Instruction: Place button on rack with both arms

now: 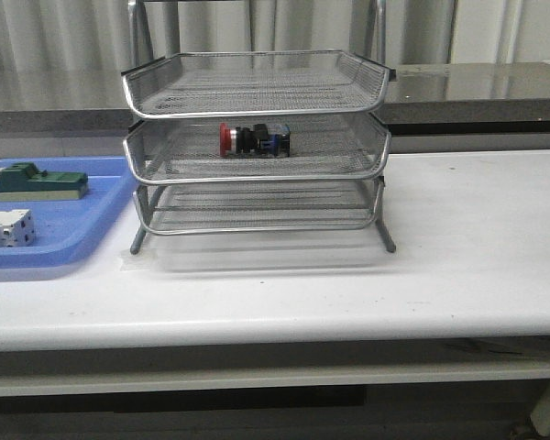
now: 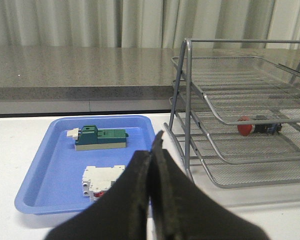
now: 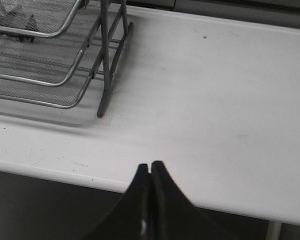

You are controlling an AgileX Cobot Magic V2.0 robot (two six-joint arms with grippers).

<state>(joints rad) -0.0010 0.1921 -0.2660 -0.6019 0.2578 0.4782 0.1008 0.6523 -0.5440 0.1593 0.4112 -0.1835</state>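
Observation:
The button (image 1: 253,140), with its red head to the left and black and blue body, lies on its side in the middle tray of the silver wire rack (image 1: 257,174). It also shows in the left wrist view (image 2: 257,126) inside the rack (image 2: 230,120). My left gripper (image 2: 153,150) is shut and empty, held above the table near the blue tray and left of the rack. My right gripper (image 3: 150,167) is shut and empty, at the table's front edge, right of the rack's foot (image 3: 102,114). Neither arm shows in the front view.
A flat blue plastic tray (image 1: 82,225) lies left of the rack; it holds a green block (image 1: 38,181) and a white block (image 1: 5,227). Both show in the left wrist view, green block (image 2: 100,137) and white block (image 2: 102,180). A grey counter runs behind the table.

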